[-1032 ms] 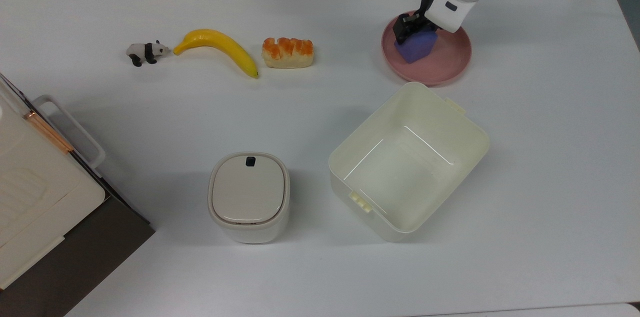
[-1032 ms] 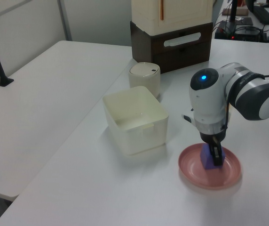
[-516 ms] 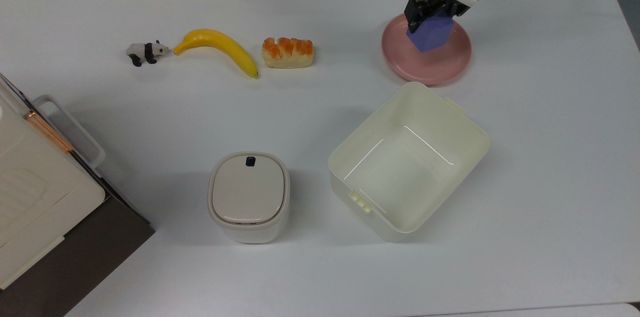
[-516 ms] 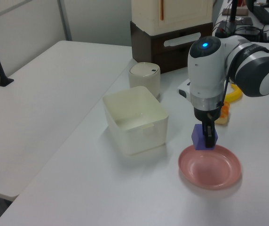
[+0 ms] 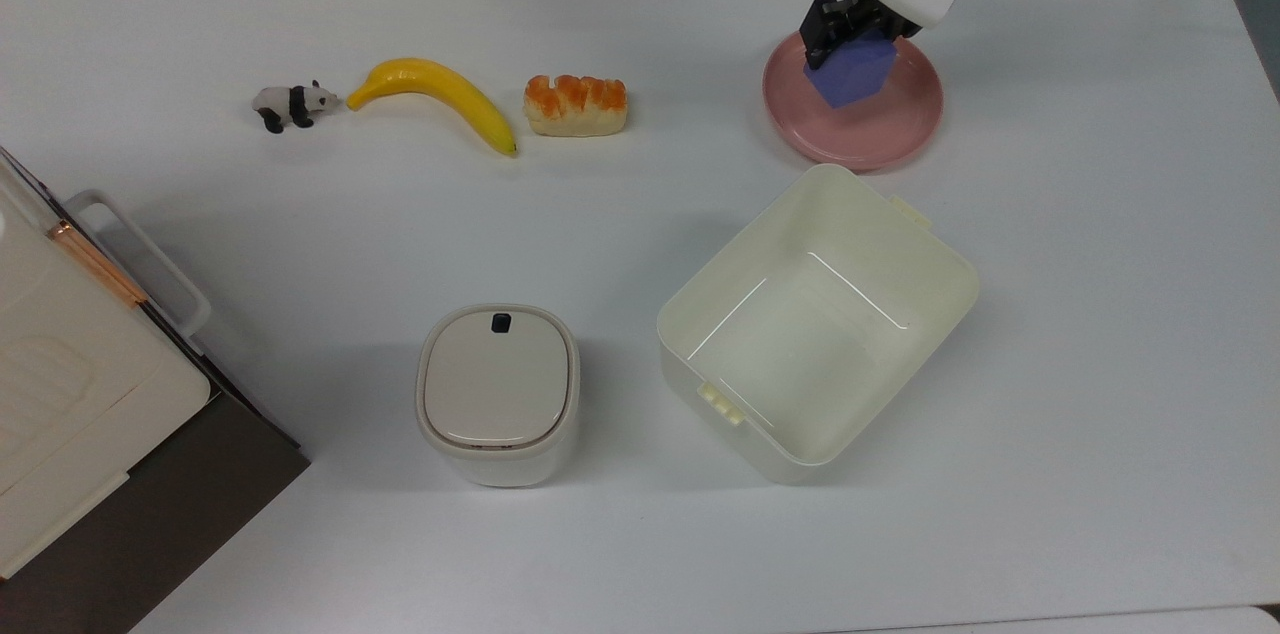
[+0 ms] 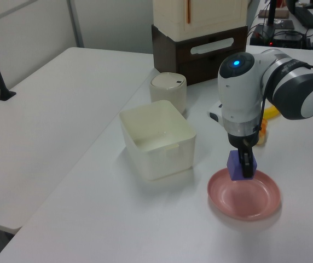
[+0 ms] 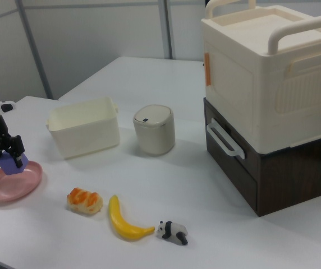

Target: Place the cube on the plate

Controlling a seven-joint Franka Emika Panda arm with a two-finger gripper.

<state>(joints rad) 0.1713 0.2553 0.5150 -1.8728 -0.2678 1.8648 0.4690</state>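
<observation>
Left view shows the tool [image 6: 245, 162] opening around the cube [image 6: 236, 165], which is just clear above the plate [image 6: 244, 195], lower than half a second ago, when it hung higher over the plate's far rim. A second back the cube sat down on the plate, so it was lifted and is coming down again; I judge the placement not finished, release now under way.
</observation>
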